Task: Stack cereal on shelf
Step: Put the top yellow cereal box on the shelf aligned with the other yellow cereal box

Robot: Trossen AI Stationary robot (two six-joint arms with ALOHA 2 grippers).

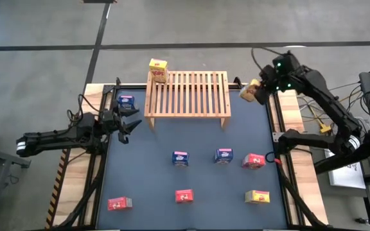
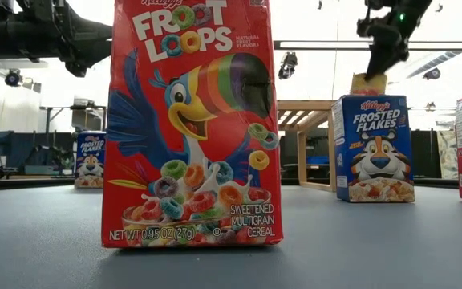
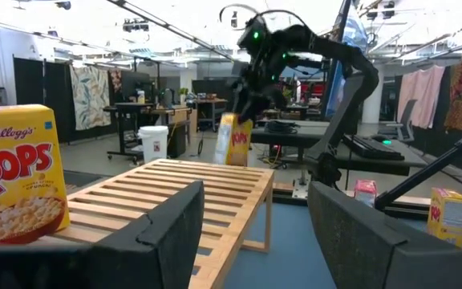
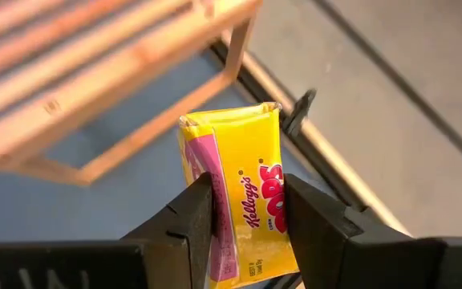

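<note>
With right gripper [image 4: 247, 210] clamped on a yellow box [image 4: 243, 193] held aloft just off the shelf's [image 1: 187, 90] right end, carry left over the slats, lower flat, then release; left gripper [image 1: 128, 122] waits open, near shelf's left leg.

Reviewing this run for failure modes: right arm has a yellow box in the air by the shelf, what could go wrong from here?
1. The right gripper pinches the yellow Corn Pops box by its broad faces, tilted; it might slip or twist.
2. The box hangs just off the shelf at its right end, so lowering now could clip the edge or miss it.
3. The yellow box on the shelf sits at the back left corner, where a nudge could topple it.
</note>
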